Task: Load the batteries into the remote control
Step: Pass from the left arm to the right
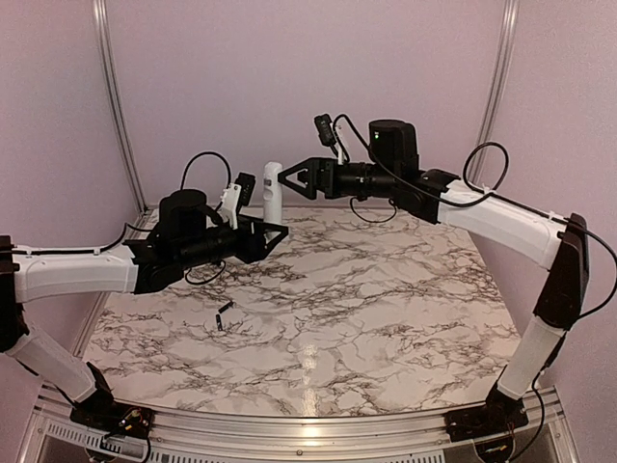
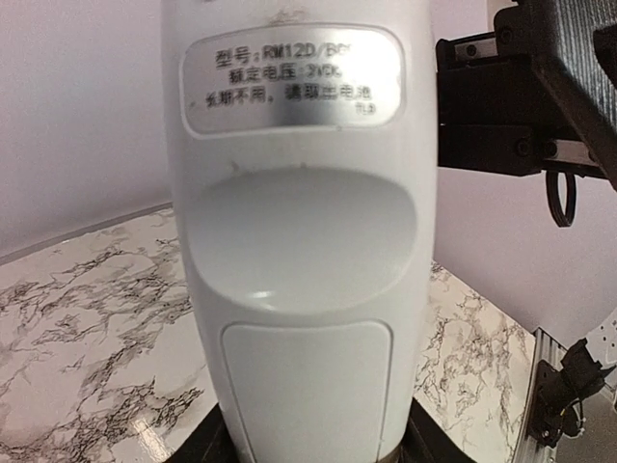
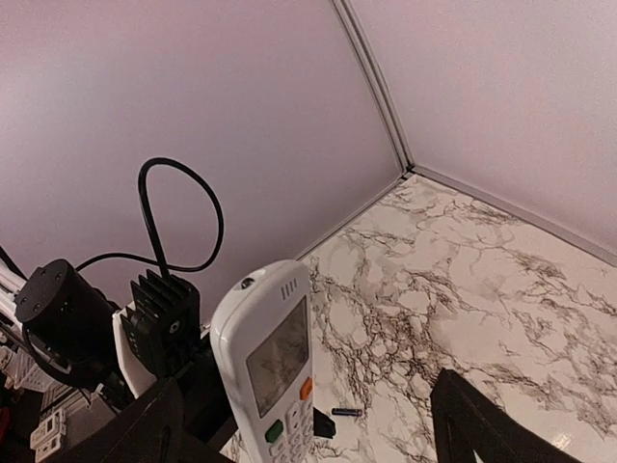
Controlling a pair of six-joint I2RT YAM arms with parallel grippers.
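Note:
The white remote control stands upright in the air above the far middle of the table. My left gripper is shut on its lower end. The left wrist view shows its back, with a silver label and the battery cover shut, between the dark fingers. My right gripper is open and level with the remote's upper part, fingertips just short of it. The right wrist view shows the remote's screen and buttons between its spread fingers. Two batteries lie on the table at the left; one also shows in the right wrist view.
The marble table is walled by pale panels at the back and sides, with metal posts in the corners. Cables loop over both wrists. The right arm's body shows at the upper right of the left wrist view.

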